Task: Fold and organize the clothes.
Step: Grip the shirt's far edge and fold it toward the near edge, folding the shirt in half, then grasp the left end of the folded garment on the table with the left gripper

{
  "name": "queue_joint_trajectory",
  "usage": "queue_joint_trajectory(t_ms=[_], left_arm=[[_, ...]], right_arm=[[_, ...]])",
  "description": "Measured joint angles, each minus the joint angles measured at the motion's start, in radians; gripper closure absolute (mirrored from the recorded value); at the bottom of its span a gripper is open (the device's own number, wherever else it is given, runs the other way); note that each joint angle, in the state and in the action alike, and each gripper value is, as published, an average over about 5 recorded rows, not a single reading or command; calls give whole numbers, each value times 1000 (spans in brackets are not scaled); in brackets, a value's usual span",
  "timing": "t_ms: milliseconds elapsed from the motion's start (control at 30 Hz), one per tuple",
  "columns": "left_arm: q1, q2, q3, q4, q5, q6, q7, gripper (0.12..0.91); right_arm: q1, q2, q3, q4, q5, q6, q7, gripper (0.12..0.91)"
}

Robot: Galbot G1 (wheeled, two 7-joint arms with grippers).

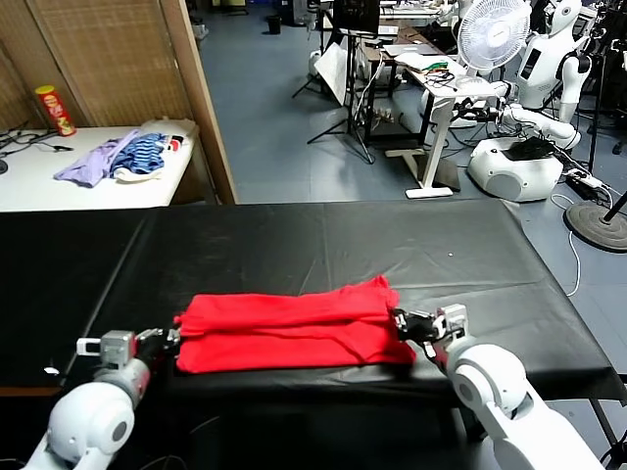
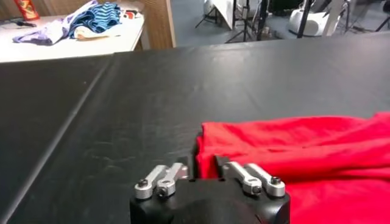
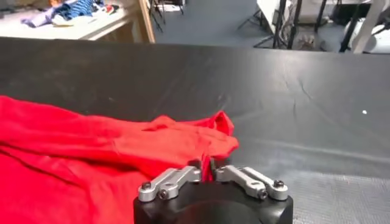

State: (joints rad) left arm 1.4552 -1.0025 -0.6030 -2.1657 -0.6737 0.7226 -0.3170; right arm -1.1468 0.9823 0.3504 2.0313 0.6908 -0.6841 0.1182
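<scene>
Red cotton sits nearest to you: the bright red short-sleeved T-shirt (image 1: pixel 294 328) lies folded into a flat, wide band at about 6 o'clock on the black cloth-covered table (image 1: pixel 294 235), close to the near edge, its long side running from 9 to 3 o'clock. At the shirt's 9 o'clock end your left gripper (image 1: pixel 171 343) hovers a little above the black cover with the corner of the red fabric right at its tip; in the left wrist view the cloth edge lies at the gripper (image 2: pixel 204 167), but you cannot tell whether it is clamped on it or has let go. At the shirt's 3 o'clock end your right gripper (image 1: pixel 402 323) is a little above the table, and the right wrist view shows its jaws nearly together with a ridge of red fabric pinched between them (image 3: pixel 203 165), so it is grasping the shirt. Just past that gripper the shirt's far corner bunches up into a small raised peak. Beyond the shirt the black cover runs bare toward 12 o'clock. Farther off at about 10 o'clock stands a white table (image 1: pixel 59 186) carrying a crumpled lilac garment (image 1: pixel 93 162), a blue-striped garment (image 1: pixel 147 154) touching it, and an upright red cylindrical snack can (image 1: pixel 54 110). Far away at 1 to 2 o'clock you see a white pedestal fan (image 1: pixel 495 34) and a white humanoid robot (image 1: pixel 549 59).
</scene>
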Motion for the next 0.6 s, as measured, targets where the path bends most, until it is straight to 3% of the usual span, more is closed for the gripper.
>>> queue_joint_trajectory(t_ms=[100, 167, 467, 600], left_arm=[[-7, -4, -4, -3, -10, -12, 2, 330], [-28, -10, 0, 8, -25, -23, 1, 261], [-182, -47, 51, 134, -76, -47, 5, 232], [-218, -60, 62, 180, -108, -36, 4, 243]], right_arm=[[22, 27, 0, -20, -27, 57, 35, 278], [41, 53, -9, -45, -60, 83, 45, 245], [155, 178, -91, -228, -177, 88, 49, 236], [184, 214, -111, -290, -192, 89, 47, 338]])
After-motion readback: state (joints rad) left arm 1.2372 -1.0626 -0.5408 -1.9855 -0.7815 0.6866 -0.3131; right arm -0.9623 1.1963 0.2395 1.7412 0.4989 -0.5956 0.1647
